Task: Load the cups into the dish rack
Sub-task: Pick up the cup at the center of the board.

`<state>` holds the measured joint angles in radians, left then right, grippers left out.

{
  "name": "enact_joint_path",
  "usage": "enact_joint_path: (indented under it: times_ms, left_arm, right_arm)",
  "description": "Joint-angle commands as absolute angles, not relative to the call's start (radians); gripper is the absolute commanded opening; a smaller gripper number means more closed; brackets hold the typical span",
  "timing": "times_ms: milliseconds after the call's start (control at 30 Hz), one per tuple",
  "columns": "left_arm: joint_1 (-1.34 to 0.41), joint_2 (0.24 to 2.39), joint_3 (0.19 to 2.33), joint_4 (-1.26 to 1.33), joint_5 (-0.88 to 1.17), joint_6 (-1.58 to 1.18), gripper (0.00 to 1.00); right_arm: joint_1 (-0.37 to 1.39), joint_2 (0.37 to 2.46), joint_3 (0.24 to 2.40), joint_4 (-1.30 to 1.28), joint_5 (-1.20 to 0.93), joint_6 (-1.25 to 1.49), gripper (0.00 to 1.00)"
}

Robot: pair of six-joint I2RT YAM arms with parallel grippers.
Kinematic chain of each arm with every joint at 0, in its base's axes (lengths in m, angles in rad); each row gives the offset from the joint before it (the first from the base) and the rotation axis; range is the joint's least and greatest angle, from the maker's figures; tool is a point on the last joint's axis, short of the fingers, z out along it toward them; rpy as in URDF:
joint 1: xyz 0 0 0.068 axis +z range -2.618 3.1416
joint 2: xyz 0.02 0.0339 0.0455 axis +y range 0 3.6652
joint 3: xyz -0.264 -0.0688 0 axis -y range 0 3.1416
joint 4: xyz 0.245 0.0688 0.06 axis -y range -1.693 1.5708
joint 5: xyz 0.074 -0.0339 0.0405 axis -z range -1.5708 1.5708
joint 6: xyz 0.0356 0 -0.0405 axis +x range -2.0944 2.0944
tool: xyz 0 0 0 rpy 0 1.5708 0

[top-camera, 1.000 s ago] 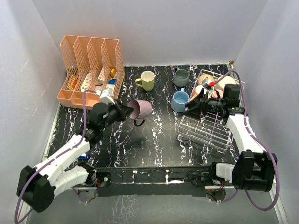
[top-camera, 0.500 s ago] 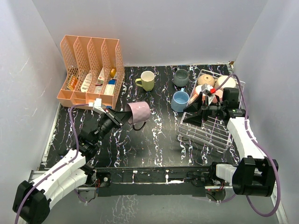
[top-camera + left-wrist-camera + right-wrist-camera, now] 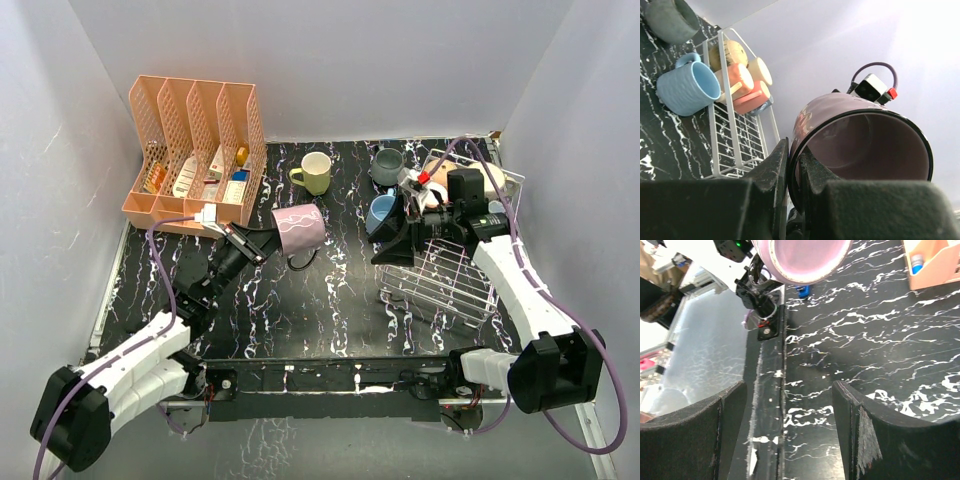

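Note:
My left gripper is shut on the rim of a mauve cup, held on its side above the table, mouth toward the wrist camera. My right gripper is open and empty, left of the dish rack and facing the mauve cup. A light blue cup lies beside the rack's left edge. Behind it stand a grey cup and a yellow-green cup. Several tan, pink and cream cups lie at the rack's far end.
A peach slotted organizer with small packets stands at the back left. White walls close in the table on three sides. The table's near rail runs along the front edge, with a small blue item by it.
My left arm has lifted the mauve cup and tipped it toward the right. My right gripper has swung left from over the rack toward the cup and opened wider.

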<state>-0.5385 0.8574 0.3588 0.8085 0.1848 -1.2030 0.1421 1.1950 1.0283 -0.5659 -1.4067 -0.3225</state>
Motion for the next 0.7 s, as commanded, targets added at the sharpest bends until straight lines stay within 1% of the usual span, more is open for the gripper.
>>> enact_joint_path:
  times_ms: [0,200,433,667]
  left_arm:
    - [-0.541,0.885,0.378,1.051,0.199,-1.29,0.0]
    - [-0.591,0.944,0.408,1.124,0.151,-1.273,0.0]
    - [-0.664,1.034,0.46,1.223,0.067,-1.231,0.0]
    - [-0.703,1.098,0.487,1.319,-0.055,-1.212,0.0]
  right_arm:
    - [0.188,1.209,1.096,-0.499,-1.414,-0.142,0.7]
    - [0.246,1.201,1.071,-0.342,-1.397,0.103,0.7]
    - [0.271,1.169,0.955,0.074,-1.351,0.541,0.69]
    - [0.282,1.161,0.898,0.221,-1.311,0.744,0.69]
